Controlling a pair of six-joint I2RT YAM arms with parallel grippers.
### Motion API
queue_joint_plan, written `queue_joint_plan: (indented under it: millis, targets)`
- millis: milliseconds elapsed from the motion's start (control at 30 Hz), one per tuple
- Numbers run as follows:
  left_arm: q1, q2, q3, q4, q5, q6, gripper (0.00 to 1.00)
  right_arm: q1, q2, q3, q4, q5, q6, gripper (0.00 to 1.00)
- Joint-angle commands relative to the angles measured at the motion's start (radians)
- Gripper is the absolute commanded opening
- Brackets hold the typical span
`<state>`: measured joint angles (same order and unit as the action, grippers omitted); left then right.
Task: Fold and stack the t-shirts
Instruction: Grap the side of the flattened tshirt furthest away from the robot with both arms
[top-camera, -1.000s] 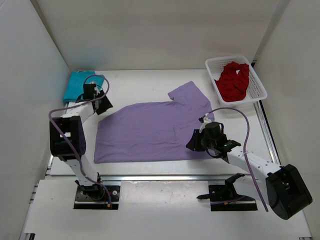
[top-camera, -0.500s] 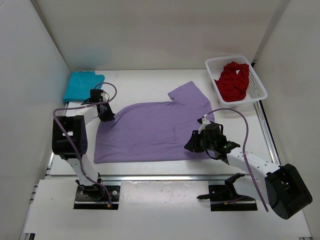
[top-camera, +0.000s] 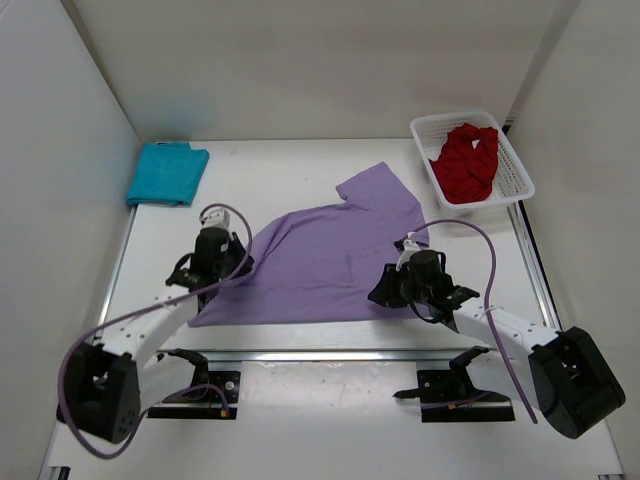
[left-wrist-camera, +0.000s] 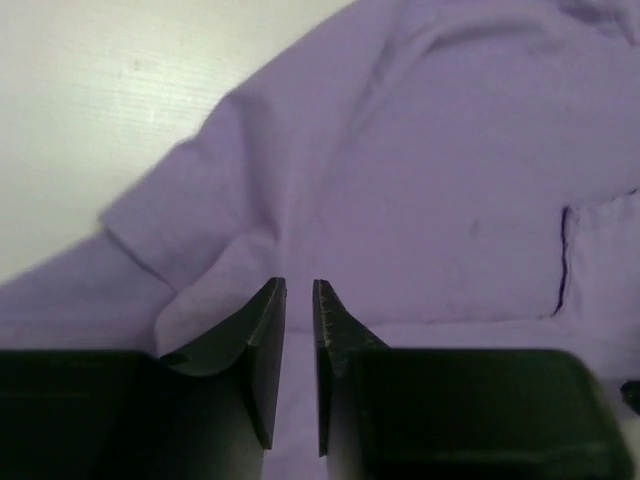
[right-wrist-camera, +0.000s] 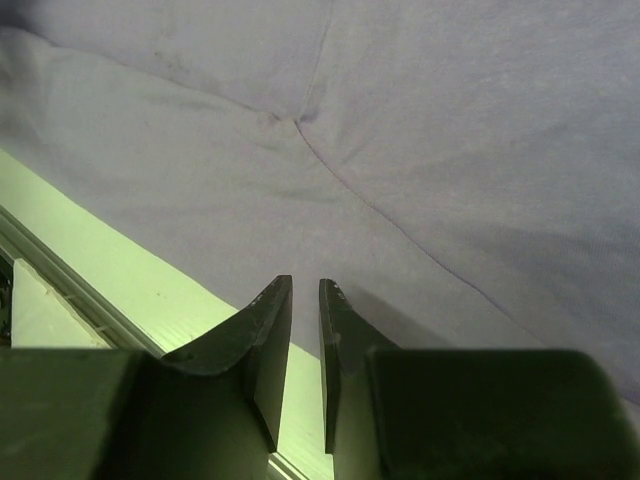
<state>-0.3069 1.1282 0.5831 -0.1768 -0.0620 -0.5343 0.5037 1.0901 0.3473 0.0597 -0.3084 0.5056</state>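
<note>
The purple shirt (top-camera: 320, 260) lies spread flat in the middle of the table (top-camera: 280, 180). It looks soft and light, so I judge it will sag and drag unless I take it at two edge points together. My left claw (left-wrist-camera: 298, 290) hangs over the hem at its left end and my right claw (right-wrist-camera: 305, 290) over the near right edge, both pressed almost together, pinching nothing I can see. The teal shirt (top-camera: 167, 172) lies folded far left, and the red shirt (top-camera: 466, 160) is heaped in the basket (top-camera: 520, 175).

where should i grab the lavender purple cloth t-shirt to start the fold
Pinch the bottom hem corner at the left end of the lavender purple cloth t-shirt, coming straight down from above: the shirt lies flat, but that corner's edge puckers up into a ridge.
</note>
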Motion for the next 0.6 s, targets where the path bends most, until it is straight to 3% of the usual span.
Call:
queue_joint_plan:
  millis: [0, 67, 100, 167, 200, 333, 467, 567]
  targets:
    - [-0.032, -0.09, -0.149, 0.066, -0.036, -0.091, 0.29, 0.007, 0.004, -0.007, 0.061, -0.006, 0.005, 0.16]
    - [-0.067, -0.128, -0.199, 0.076, -0.032, -0.086, 0.46, 0.015, 0.016, -0.011, 0.063, 0.003, 0.005, 0.16]
    - [-0.084, -0.131, -0.198, 0.054, -0.047, -0.078, 0.6, 0.012, 0.014, -0.001, 0.061, 0.0, 0.008, 0.16]
    - [-0.078, -0.166, -0.186, 0.034, -0.033, -0.063, 0.69, 0.024, 0.024, 0.004, 0.065, 0.006, 0.005, 0.17]
    - [-0.048, -0.18, -0.174, 0.045, -0.021, -0.072, 0.68, 0.025, 0.027, 0.01, 0.063, 0.011, 0.013, 0.16]
    - [0.109, -0.245, -0.131, 0.062, 0.036, -0.084, 0.44, 0.05, 0.042, 0.012, 0.065, 0.026, 0.017, 0.16]
    - [0.227, -0.145, -0.097, 0.086, 0.08, -0.107, 0.37, 0.055, 0.056, 0.019, 0.068, 0.023, 0.021, 0.16]
    - [0.249, -0.024, -0.069, 0.08, 0.117, -0.092, 0.31, 0.062, 0.05, 0.018, 0.068, 0.025, 0.022, 0.16]
